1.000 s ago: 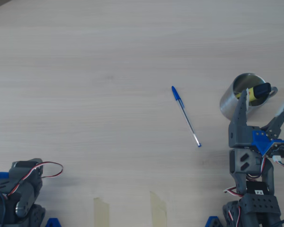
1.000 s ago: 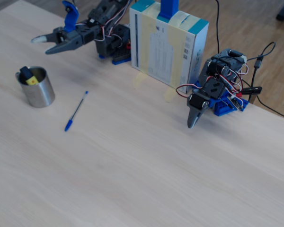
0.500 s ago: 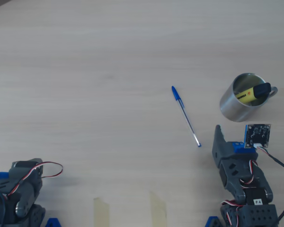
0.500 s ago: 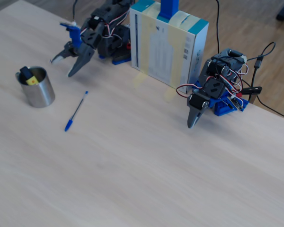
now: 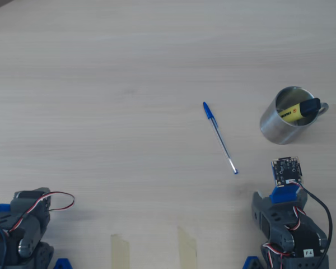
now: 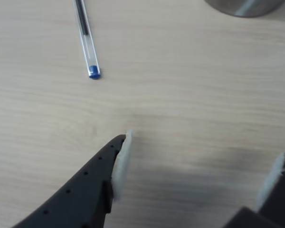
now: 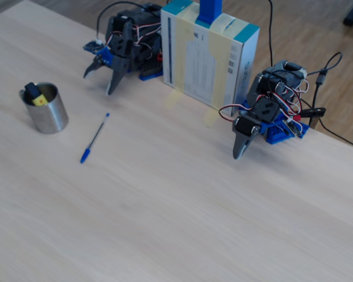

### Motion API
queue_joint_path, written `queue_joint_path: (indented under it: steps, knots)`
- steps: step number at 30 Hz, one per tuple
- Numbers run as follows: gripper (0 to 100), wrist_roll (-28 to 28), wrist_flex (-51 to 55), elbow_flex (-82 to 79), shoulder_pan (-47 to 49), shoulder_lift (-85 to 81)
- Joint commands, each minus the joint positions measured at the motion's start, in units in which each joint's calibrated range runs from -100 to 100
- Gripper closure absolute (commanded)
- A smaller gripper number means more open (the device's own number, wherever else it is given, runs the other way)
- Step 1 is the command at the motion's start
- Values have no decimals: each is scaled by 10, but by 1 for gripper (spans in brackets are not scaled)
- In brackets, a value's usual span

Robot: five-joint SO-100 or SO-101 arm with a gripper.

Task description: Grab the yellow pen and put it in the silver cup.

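Highlighter stowed in mug; task judged complete.

Yellow pen (image 5: 295, 111): chunky yellow highlighter, black cap, black print on body, standing slanted inside the silver cup (image 5: 274, 128) with cap leaning on the rim by the handle. Silver cup: brushed-steel mug, upright on the wooden table (image 5: 129, 73). Gripper (image 6: 199, 175): low over bare table near its base, well apart from the cup, jaws spread and holding nothing. Blue ballpoint pen (image 5: 219, 137): lying loose between, untouched. Remaining work: none apparent.
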State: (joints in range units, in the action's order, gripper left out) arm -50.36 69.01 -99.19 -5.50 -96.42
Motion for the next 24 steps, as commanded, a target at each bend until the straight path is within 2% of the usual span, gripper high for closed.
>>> queue_joint_path:
  steps: [1, 7, 13, 15, 22, 24]
  knots:
    - [56, 6, 62, -5, -1, -12]
    - [57, 27, 63, -4, 6, -12]
    - [59, 24, 63, -4, 6, -12]
    - [65, 24, 63, -4, 6, -12]
    - [96, 26, 63, -4, 5, -12]
    - [98, 25, 63, -4, 5, -12]
